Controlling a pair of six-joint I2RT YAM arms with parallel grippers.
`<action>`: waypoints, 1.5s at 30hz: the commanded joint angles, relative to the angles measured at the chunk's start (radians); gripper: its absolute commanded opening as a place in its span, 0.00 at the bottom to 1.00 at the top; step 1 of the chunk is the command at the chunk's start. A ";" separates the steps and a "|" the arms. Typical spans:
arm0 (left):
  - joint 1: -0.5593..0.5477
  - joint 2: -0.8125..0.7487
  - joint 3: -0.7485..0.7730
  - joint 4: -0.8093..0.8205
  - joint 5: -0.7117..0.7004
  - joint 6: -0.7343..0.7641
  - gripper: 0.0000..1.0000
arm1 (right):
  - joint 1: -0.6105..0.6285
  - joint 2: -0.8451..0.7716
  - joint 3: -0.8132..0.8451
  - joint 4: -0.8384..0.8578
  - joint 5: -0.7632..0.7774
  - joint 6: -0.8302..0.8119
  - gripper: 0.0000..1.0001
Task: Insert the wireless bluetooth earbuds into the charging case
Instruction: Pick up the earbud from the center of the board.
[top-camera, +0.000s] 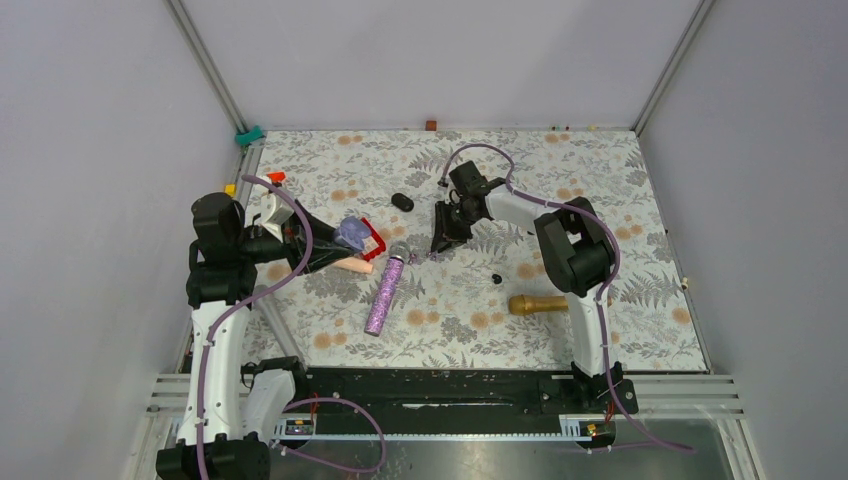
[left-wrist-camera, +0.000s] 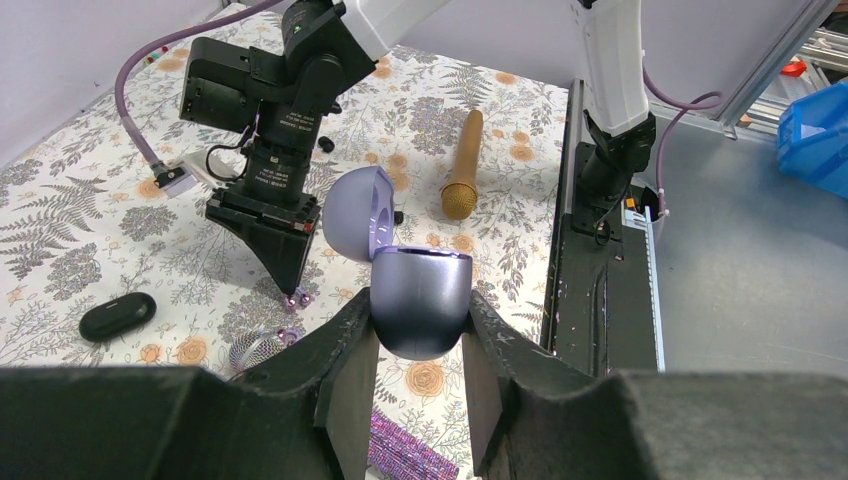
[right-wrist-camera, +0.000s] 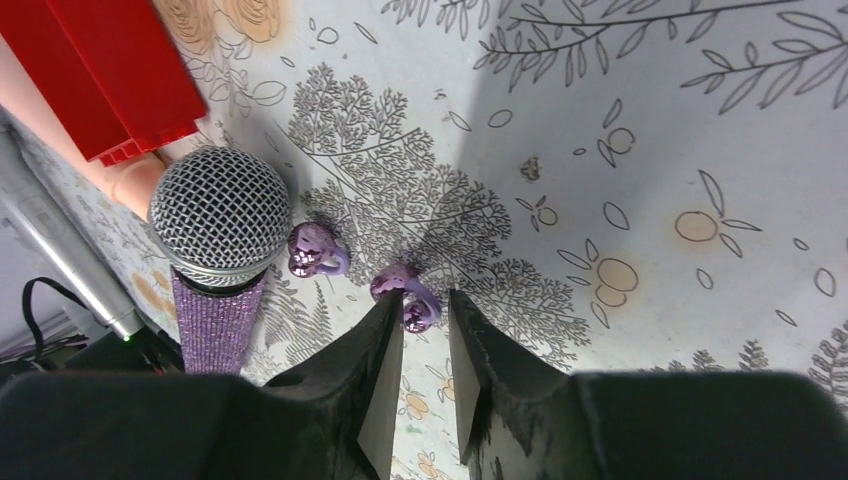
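My left gripper (top-camera: 345, 242) is shut on the base of the purple charging case (left-wrist-camera: 420, 300) and holds it above the table with its lid (left-wrist-camera: 358, 215) swung open. Two small glittery purple earbuds lie on the floral cloth beside the purple microphone's mesh head (right-wrist-camera: 220, 215). One earbud (right-wrist-camera: 318, 250) lies free. The other earbud (right-wrist-camera: 412, 298) sits between the tips of my right gripper (right-wrist-camera: 425, 310), whose jaws stand slightly apart; it touches the left finger. The right gripper (top-camera: 438, 248) points down at the table's middle. Both earbuds (left-wrist-camera: 297, 298) also show under it in the left wrist view.
A purple glitter microphone (top-camera: 383, 295) lies mid-table and a gold microphone (top-camera: 538, 304) to its right. A black oval capsule (top-camera: 402, 201) lies further back, and a tiny black piece (top-camera: 497, 277) sits near the gold microphone. A red block (right-wrist-camera: 130, 70) and a peach handle (top-camera: 352, 266) lie by the left gripper.
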 joint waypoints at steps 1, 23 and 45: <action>0.008 -0.006 0.012 0.016 0.039 0.014 0.00 | 0.010 0.012 -0.008 0.031 -0.064 0.017 0.29; 0.012 -0.010 0.012 0.015 0.046 0.014 0.00 | 0.026 0.014 -0.021 0.060 -0.149 0.007 0.26; 0.016 -0.011 0.012 0.016 0.053 0.015 0.00 | 0.041 0.009 -0.036 0.126 -0.190 0.021 0.31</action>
